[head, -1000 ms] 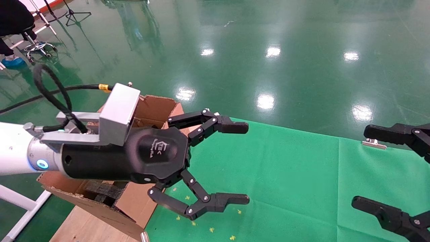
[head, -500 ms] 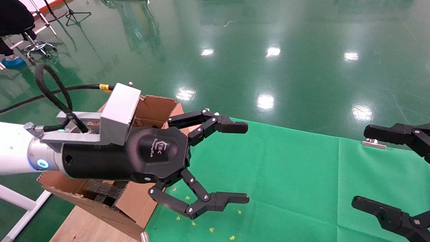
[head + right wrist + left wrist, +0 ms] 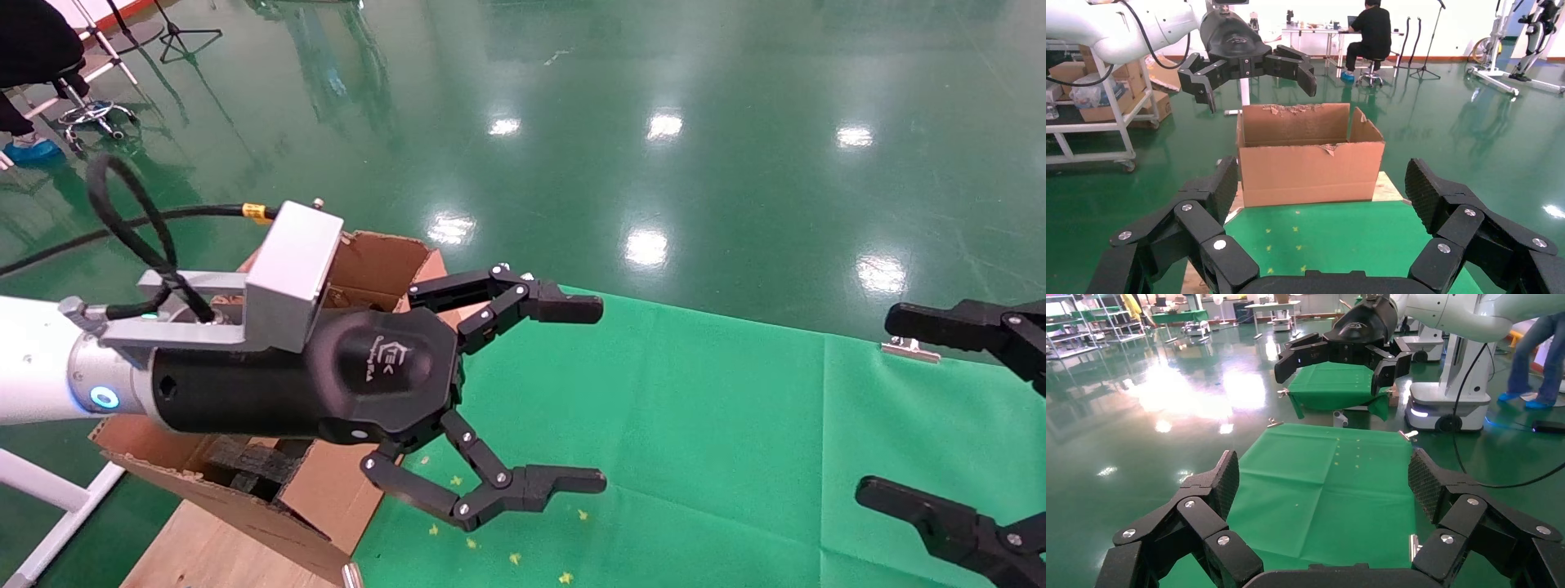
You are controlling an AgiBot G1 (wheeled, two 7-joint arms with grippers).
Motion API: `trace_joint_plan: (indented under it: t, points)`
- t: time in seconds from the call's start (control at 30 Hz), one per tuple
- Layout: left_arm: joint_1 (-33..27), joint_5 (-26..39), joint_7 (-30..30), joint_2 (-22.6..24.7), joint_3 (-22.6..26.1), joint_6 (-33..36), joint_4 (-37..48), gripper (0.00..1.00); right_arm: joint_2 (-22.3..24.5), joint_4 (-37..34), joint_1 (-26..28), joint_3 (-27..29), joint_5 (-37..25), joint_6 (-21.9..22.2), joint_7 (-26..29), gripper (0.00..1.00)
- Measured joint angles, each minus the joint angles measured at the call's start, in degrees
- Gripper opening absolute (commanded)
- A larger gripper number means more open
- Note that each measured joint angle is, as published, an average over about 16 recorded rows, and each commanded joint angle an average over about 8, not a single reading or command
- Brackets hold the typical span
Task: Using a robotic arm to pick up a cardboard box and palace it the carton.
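My left gripper (image 3: 601, 396), on the white arm, is open and empty. It hangs above the left part of the green cloth (image 3: 695, 425), right next to the carton (image 3: 376, 261). The carton is large and brown with ragged flaps, and black foam (image 3: 253, 461) shows inside it. The right wrist view shows the carton (image 3: 1309, 162) from its side with the left gripper (image 3: 1251, 67) above it. My right gripper (image 3: 878, 404) is open and empty at the right edge. The small cardboard box is out of view in every frame. Both wrist views show nothing held between the open jaws.
The carton stands on a wooden board (image 3: 204, 547) at the cloth's left end. Small yellow marks (image 3: 515, 558) dot the cloth. A metal clip (image 3: 909, 349) holds its far edge. A person on a stool (image 3: 33, 49) sits far left on the glossy green floor.
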Motion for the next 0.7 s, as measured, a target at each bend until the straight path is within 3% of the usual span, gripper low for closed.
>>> trace_joint_plan:
  t: [0.7]
  points:
    - [-0.02,0.04,0.0,0.0,0.0,-0.01,0.02,1.0,0.0,0.0,0.0,0.0,0.0,0.0,0.0,1.0]
